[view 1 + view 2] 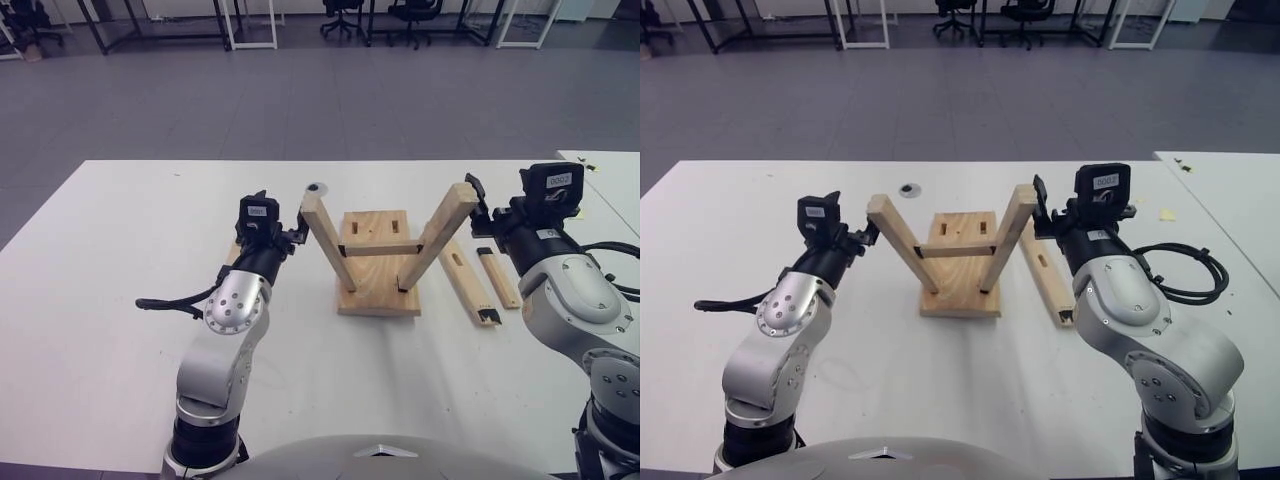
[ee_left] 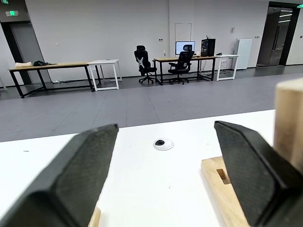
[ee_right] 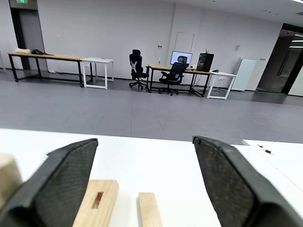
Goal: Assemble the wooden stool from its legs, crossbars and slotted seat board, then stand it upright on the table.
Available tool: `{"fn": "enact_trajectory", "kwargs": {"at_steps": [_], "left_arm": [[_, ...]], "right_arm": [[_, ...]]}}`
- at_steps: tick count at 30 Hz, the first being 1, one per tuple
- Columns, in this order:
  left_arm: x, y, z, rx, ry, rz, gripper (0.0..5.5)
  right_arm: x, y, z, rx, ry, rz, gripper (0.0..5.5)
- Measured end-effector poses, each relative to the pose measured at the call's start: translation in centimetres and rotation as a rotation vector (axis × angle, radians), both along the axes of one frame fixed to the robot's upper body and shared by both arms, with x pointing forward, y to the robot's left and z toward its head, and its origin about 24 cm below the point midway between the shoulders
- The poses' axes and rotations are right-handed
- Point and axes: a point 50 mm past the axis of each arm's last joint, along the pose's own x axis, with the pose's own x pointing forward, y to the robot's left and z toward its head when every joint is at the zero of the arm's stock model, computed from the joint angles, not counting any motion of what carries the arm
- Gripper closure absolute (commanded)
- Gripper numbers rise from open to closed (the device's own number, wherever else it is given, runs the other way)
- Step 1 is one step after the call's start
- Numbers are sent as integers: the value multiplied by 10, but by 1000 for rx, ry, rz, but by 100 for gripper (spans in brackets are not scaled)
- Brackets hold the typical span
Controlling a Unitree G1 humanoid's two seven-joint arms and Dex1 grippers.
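Note:
The slotted seat board [image 1: 380,296] lies flat mid-table. Two legs stand in it and lean apart: the left leg [image 1: 327,240] and the right leg [image 1: 438,234], joined by a crossbar [image 1: 383,249]. My left gripper [image 1: 291,233] is open just left of the left leg's top, whose edge [image 2: 289,123] shows beside one finger. My right gripper [image 1: 478,208] is open just right of the right leg's top. A loose slotted leg [image 1: 462,275] and a short crossbar [image 1: 497,276] lie flat on the right, under the right arm.
A small round grommet [image 1: 316,187] sits in the tabletop behind the left leg. Another wooden piece [image 1: 233,251] lies under the left arm. A black cable [image 1: 1180,270] loops at the right. A second table [image 1: 612,170] adjoins on the right.

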Motion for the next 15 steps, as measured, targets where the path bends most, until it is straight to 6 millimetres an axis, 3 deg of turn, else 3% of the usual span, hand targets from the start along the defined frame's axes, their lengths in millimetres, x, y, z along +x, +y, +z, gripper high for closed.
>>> {"fn": "enact_trajectory", "kwargs": {"at_steps": [5, 8, 10, 12, 15], "left_arm": [[7, -3, 5, 60, -41, -14, 173], [10, 2, 7, 154, -92, -73, 173], [14, 11, 8, 185, -107, -90, 173], [21, 29, 20, 227, -159, -71, 173], [32, 52, 69, 120, -301, -76, 173]], "right_arm": [[0, -3, -13, -60, 101, -5, 174], [3, -8, -36, 33, 213, 68, 174], [9, -16, -38, 96, 199, 95, 174], [21, -30, -21, 162, 93, 84, 174], [35, -40, 38, 298, -185, 199, 174]]}}
